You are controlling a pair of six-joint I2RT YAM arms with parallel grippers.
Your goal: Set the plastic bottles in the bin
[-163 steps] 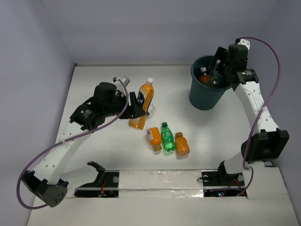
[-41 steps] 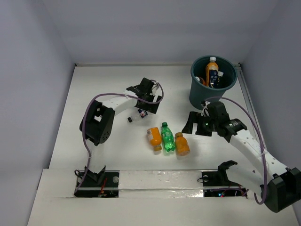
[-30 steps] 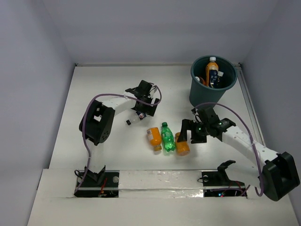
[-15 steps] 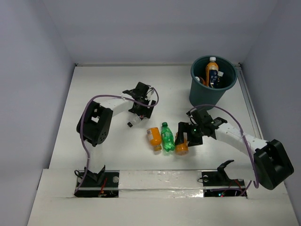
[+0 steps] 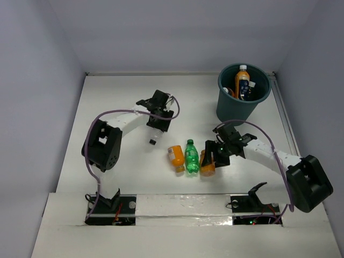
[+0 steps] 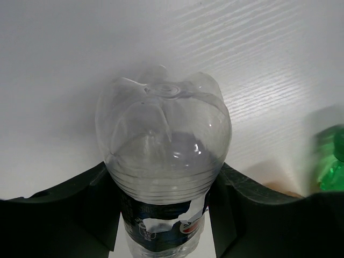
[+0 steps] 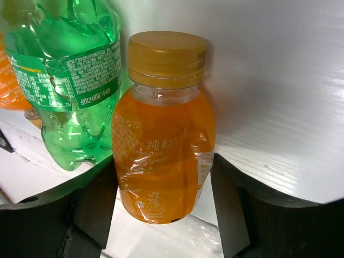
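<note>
My left gripper [image 5: 157, 130] is shut on the tiny clear bottle with the dark label [image 5: 154, 139], low over the table; in the left wrist view [image 6: 164, 215] both fingers press the bottle's [image 6: 164, 134] sides. My right gripper [image 5: 208, 160] is shut on the right-hand small orange bottle [image 5: 206, 169], which still lies on the table; the right wrist view shows the gripper [image 7: 164, 207] and that bottle [image 7: 161, 150]. Beside it lie a green bottle [image 5: 191, 156] [image 7: 70, 80] and another orange bottle [image 5: 176, 157]. The dark teal bin [image 5: 235, 112] holds a blue-labelled orange bottle [image 5: 243, 81].
The bin stands at the back right near the right wall. The three lying bottles sit close together at the table's middle front. The arm bases and a taped strip [image 5: 177, 205] run along the near edge.
My right gripper came down from near the bin to the right-hand orange bottle and settled round it. My left gripper came down and closed on the tiny bottle.
</note>
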